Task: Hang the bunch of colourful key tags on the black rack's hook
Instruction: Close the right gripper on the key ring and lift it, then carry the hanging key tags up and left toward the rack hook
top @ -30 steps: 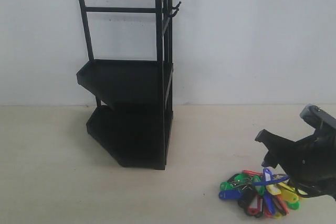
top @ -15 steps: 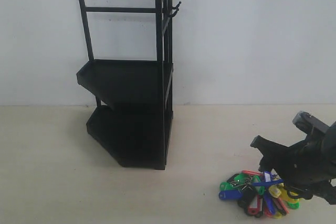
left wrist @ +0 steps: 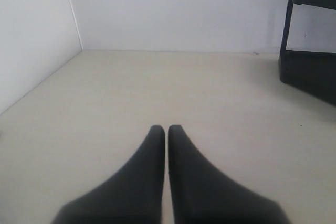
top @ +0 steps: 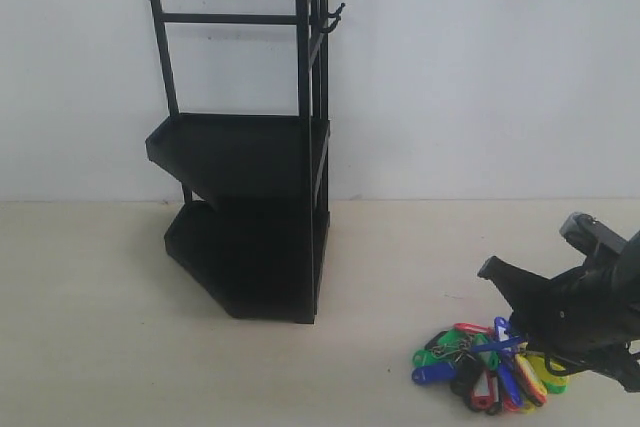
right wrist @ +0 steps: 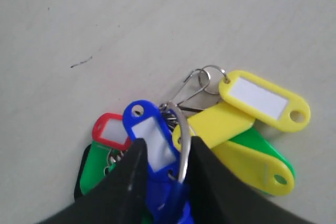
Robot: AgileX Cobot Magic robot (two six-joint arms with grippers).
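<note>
The colourful key tag bunch (top: 480, 367) lies on the table at the front right, its tags fanned out flat. My right gripper (top: 512, 319) is down on the bunch's right side. In the right wrist view the right gripper (right wrist: 167, 145) is closing on the colourful key tag bunch (right wrist: 252, 124), with a blue tag and the metal ring between its fingers. The black rack (top: 250, 207) stands at the back left, well away from the bunch. Its hook (top: 333, 17) juts from the upper right post and is bare. My left gripper (left wrist: 166, 128) is shut and holds nothing.
A white wall runs behind the table. In the left wrist view the black rack (left wrist: 310, 72) shows at one edge and a side wall (left wrist: 31, 35) at the other. Bare tabletop (top: 400, 277) lies between rack and bunch.
My right gripper dropped lower onto the bunch and its fingers moved closer together around the blue tag and ring. The bunch shifted slightly left. The rack and left arm stayed put.
</note>
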